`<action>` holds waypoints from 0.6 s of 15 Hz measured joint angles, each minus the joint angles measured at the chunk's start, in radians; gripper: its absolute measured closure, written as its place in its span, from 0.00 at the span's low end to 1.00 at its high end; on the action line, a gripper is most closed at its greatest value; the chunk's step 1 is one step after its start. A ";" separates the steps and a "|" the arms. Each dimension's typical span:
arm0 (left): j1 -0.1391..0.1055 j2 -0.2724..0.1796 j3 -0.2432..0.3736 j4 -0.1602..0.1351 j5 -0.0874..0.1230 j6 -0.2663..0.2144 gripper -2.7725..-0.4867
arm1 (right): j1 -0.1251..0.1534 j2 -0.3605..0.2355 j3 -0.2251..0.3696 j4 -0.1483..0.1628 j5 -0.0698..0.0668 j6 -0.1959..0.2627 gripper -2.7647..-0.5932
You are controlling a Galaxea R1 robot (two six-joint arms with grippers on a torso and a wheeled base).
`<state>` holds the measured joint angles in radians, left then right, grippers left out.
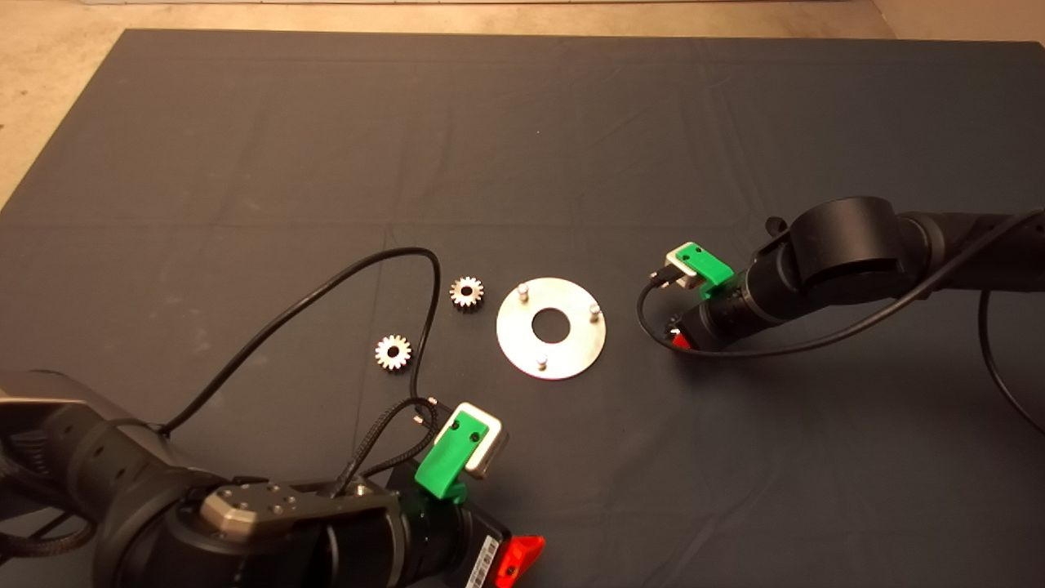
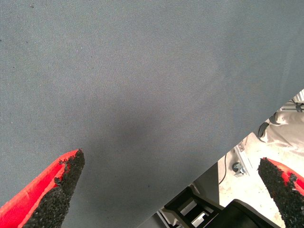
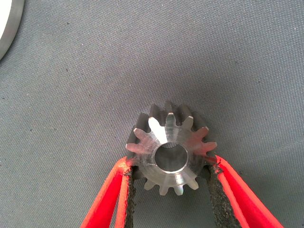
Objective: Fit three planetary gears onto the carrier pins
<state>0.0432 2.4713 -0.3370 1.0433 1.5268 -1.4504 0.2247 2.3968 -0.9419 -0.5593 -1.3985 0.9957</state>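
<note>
Head view: I'm seeing two gears (image 1: 466, 291) (image 1: 393, 352) lying left of the disc (image 1: 551, 359), pins (image 1: 522, 288) bare. Left wrist: left gripper (image 2: 171, 190) spread over mat (image 2: 142, 85). Right wrist: right gripper (image 3: 169, 183) pinching the third gear (image 3: 170, 148).

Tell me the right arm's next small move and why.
Probably lift the gear and carry it toward the disc. The right gripper has its jaws closed on the gear's sides, just right of the disc, and all three carrier pins stand bare. Two other gears lie left of the disc; the left gripper waits open at the mat's near edge.
</note>
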 joint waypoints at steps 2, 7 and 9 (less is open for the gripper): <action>0.000 0.000 0.000 0.000 0.000 0.000 0.06 | 0.000 0.000 0.000 0.000 -0.001 0.000 0.85; 0.000 0.000 0.000 0.001 0.000 0.000 0.06 | 0.000 0.003 0.000 0.000 -0.005 -0.020 0.87; 0.000 0.000 0.000 0.005 0.000 0.000 0.06 | 0.000 0.003 0.000 0.000 -0.005 -0.023 0.88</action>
<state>0.0432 2.4713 -0.3370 1.0483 1.5268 -1.4509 0.2247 2.4000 -0.9419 -0.5592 -1.4032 0.9726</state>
